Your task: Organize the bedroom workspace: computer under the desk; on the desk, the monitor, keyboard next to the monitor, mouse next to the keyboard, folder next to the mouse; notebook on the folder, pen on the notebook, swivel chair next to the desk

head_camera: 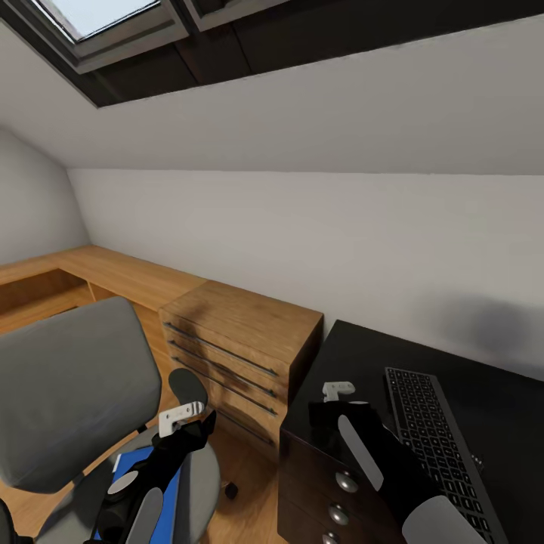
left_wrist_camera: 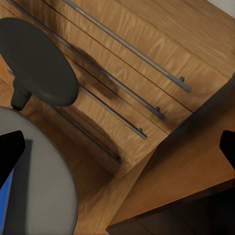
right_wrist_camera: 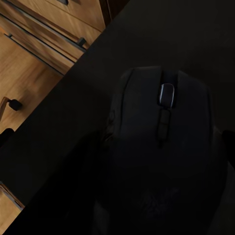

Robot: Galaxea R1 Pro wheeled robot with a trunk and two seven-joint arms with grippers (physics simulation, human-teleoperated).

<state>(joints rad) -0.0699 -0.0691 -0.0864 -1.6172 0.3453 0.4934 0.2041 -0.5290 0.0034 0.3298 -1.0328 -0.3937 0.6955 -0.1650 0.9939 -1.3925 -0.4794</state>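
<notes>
R end effector (head_camera: 338, 400) sits low over the near-left corner of the glossy black bench (head_camera: 355, 355), w/ the mouse (right_wrist_camera: 156, 152) directly under it: in the R wrist view the mouse lies on the bench top, scroll wheel visible, a dark finger tip (right_wrist_camera: 228, 142) at one side. Whether the fingers touch it or how wide they stand — can't tell.

L end effector (head_camera: 183, 420) hovers over the swivel chair (head_camera: 68, 385) seat, just beside the black armrest pad (left_wrist_camera: 36, 61); fingers (left_wrist_camera: 9, 152) spread wide, nothing between them. Blue folder (head_camera: 151, 483) lies flat on the grey seat, partly under the L arm, just behind the end effector.

Keyboard (head_camera: 434, 446) lies on the bench just right of the R arm, long side running away from the robot. Drawer unit w/ round knobs (head_camera: 346, 481) sits under the bench's near corner.

Further back, a light wooden cabinet (head_camera: 242, 347) w/ long bar handles stands between chair and bench, a small gap away from the bench's left side. Beyond it, a wooden counter (head_camera: 113, 272) runs along the white wall. Skylight (head_camera: 98, 19) overhead.
</notes>
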